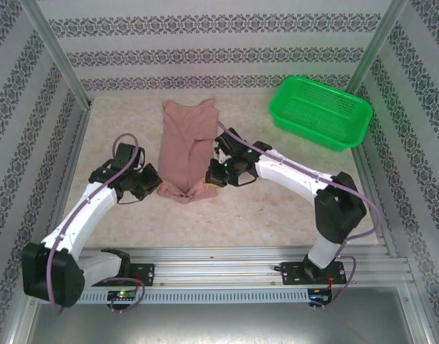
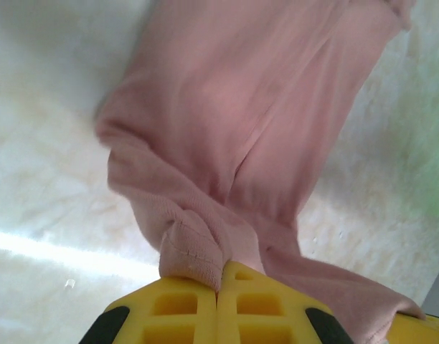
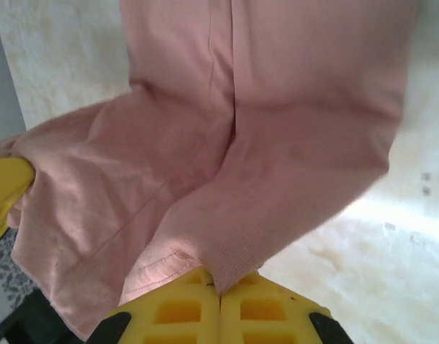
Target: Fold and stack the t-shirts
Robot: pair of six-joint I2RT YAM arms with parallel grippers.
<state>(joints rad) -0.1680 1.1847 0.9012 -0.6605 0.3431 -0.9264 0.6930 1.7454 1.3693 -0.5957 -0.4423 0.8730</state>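
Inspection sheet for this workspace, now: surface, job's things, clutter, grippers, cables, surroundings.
Surface: table, pale and marbled.
Job's things: pink shirt, folded lengthwise into a narrow strip, its far part lying mid-table with its near end lifted by the grippers.
Clutter: green basket at the far right corner, apart from the shirt.
Grippers: left gripper and right gripper, both shut on the shirt's near edge, close together.
Cables: purple cables looping along both arms, off the cloth.
Surroundings: patterned walls, metal posts, rail at the near edge.
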